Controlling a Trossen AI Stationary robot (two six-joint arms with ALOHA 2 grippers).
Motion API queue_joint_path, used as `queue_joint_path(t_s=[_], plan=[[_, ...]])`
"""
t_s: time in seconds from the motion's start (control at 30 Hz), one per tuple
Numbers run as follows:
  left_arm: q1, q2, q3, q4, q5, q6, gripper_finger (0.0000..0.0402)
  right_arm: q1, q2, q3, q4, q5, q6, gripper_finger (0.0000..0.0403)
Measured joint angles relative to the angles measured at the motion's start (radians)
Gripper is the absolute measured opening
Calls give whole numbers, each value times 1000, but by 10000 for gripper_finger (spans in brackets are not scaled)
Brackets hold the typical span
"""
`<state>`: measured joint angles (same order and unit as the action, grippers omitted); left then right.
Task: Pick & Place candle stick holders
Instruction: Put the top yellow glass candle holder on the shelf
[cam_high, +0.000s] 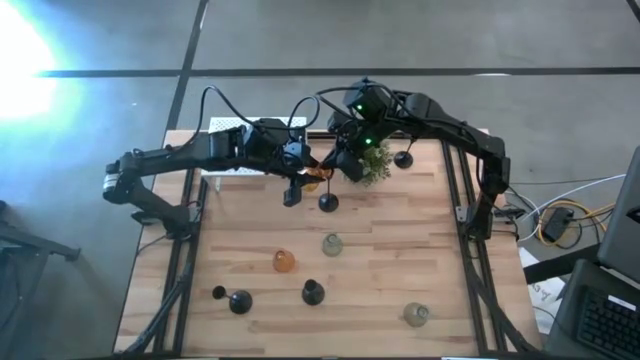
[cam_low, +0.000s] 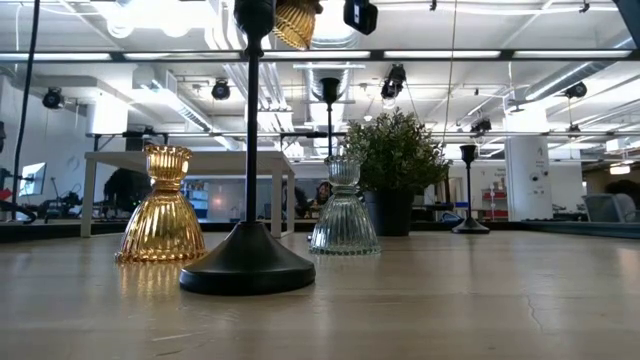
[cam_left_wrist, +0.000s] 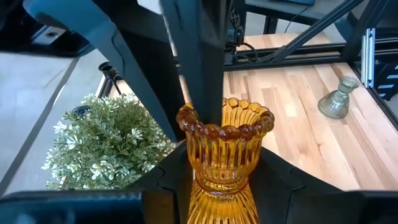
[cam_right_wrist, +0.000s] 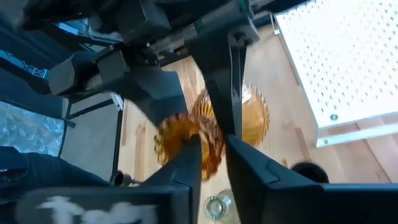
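Note:
An amber glass holder (cam_high: 313, 181) hangs in the air between my two grippers at the far middle of the table, beside the green plant (cam_high: 373, 166). My left gripper (cam_high: 300, 178) is shut on it. My right gripper (cam_high: 340, 165) meets its cup end (cam_right_wrist: 180, 140) from the other side and is opening. It also shows at the top of the low view (cam_low: 295, 20). On the table stand another amber holder (cam_high: 284, 262), two clear ones (cam_high: 332, 244) (cam_high: 416, 314) and several black ones, such as one (cam_high: 327, 203) just below the grippers. My left gripper pinches the amber holder at its narrow waist (cam_left_wrist: 219, 182), between cup and skirt, one finger on each side (cam_left_wrist: 168, 180). The cup points away from the wrist. The holder is lifted clear of the table. My right gripper has the cup's rim (cam_left_wrist: 186, 119) between its fingers. One finger (cam_left_wrist: 199, 74) reaches down into the cup, and the other stands outside the wall. The fingers come at the cup's open end, opposite my left gripper.
A white perforated box (cam_high: 240, 140) lies at the far left behind the left arm. Black holders stand at the far right (cam_high: 403, 158) and near left (cam_high: 240, 302) (cam_high: 313, 292). The middle right of the wooden table (cam_high: 420, 240) is bare.

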<state>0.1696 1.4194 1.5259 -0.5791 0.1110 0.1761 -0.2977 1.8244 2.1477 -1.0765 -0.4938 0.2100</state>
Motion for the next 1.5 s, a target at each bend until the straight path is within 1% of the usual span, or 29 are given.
queue_joint_path(t_s=[0.27,0.37,0.5,0.57,0.67,0.77,0.83,0.9,0.93,1.03,1.13,1.2,1.3,1.4,1.5], plan=[[1,-13,-2,-7,-19,12,126,-8,-6,8,-81,0,-2,154],[2,-33,-2,-11,-74,11,126,-17,-9,7,-138,3,-5,177],[3,-75,-10,-18,-143,10,126,-40,-28,6,-222,27,-6,194],[6,-97,-19,-22,-172,9,126,-48,-47,6,-254,74,-7,196],[20,-153,-57,19,-209,6,126,-48,-92,-2,-260,207,10,193],[55,-221,-139,127,-219,-21,126,-47,-158,-27,-257,365,43,186],[85,-268,-216,210,-220,-39,126,-48,-209,-58,-246,459,82,181],[118,-318,-300,314,-218,-56,126,-48,-266,-112,-228,517,114,177],[135,-343,-344,376,-216,-66,126,-48,-295,-144,-215,528,129,174],[188,-414,-482,562,-216,-96,126,-47,-388,-273,-145,532,182,168],[241,-451,-608,729,-216,-146,126,-47,-485,-426,-54,547,227,163],[275,-455,-670,802,-205,-181,126,-48,-549,-533,4,554,262,159],[319,-438,-732,852,-192,-208,126,-47,-642,-684,91,610,286,155],[348,-396,-765,880,-191,-211,126,-48,-730,-819,169,658,326,150],[372,-343,-783,966,-181,-214,126,-48,-809,-940,242,681,363,146]])
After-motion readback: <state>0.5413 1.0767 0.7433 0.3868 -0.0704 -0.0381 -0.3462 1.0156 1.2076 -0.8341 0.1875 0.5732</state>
